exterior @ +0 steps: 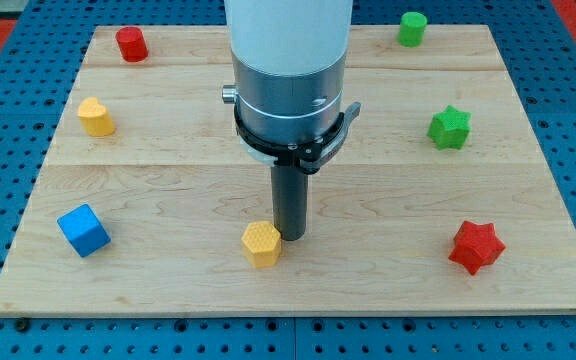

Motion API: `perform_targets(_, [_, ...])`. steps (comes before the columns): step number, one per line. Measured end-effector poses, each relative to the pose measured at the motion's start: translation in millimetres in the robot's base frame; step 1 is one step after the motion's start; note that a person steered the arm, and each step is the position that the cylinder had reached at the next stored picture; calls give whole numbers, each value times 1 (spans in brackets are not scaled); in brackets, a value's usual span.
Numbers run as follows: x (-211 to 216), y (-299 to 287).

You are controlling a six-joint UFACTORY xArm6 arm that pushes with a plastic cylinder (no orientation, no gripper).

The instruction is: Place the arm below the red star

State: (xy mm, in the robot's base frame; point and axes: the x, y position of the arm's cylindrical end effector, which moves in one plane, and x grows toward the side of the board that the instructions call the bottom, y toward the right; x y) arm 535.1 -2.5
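Blue cube: sits at the view's lower left on the wooden surface.
Yellow block: rests above the cube, possibly heart-shaped, though the outline is hard to read.
Red block: stands near the view's top left corner, a short cylinder.
Yellow hexagonal block: lies low at centre, just left of my tip.
My tip: comes down beside the hexagonal block, apparently touching its right edge.
Claw: none shows; the arm ends in a bare dark rod holding nothing.
Green block: stands at the view's top right.
Green star: sits below it.
Red star: lies at the lower right, well apart from my tip.
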Motion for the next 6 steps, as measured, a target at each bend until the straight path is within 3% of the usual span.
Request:
perform_targets(2, [3, 28])
perform_targets(3, [26, 42])
perform_targets(5, [70, 144])
perform_targets(6, [67, 212])
